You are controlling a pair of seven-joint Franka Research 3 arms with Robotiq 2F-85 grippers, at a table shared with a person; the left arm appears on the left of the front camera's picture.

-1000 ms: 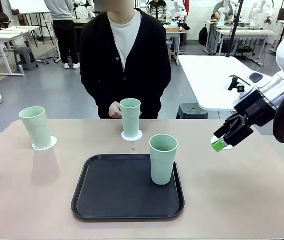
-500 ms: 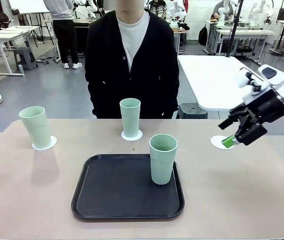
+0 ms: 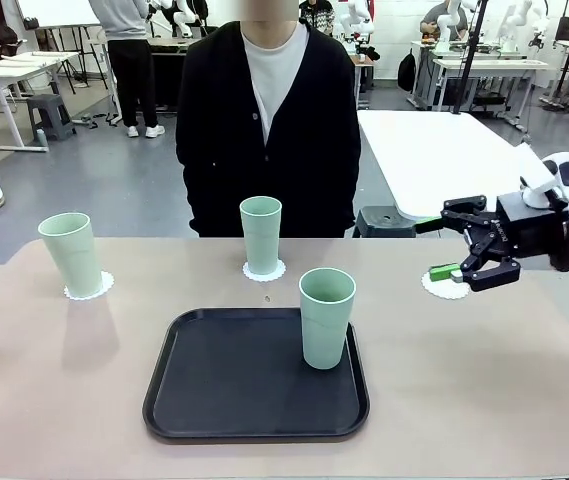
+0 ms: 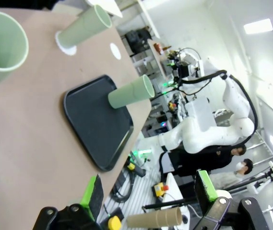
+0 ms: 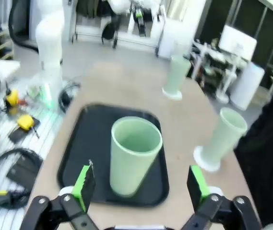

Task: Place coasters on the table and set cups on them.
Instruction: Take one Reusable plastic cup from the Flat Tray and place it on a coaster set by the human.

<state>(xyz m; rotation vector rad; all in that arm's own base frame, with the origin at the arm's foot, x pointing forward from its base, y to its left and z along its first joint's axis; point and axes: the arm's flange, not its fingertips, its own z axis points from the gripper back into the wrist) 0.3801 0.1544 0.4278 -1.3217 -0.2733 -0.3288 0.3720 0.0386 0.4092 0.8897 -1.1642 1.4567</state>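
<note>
Honestly, with the right gripper (image 3: 456, 248) hovering fingers apart beside the bare coaster (image 3: 446, 285) at the worktop's (image 3: 484, 380) far right, I'd worry it clips the cup (image 3: 326, 318) on the tray (image 3: 194, 395) and topples it when reaching over.

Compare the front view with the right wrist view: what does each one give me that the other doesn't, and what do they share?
Front view: the right pincer from the side, open, by a bare coaster on the table, with the person standing across it.
Right wrist view: the floor on the robot's side with cables, the left arm's white body, and a look down into the tray cup, nothing seen inside.
Both: the black tray, that cup on it, and two cups on coasters.
</note>
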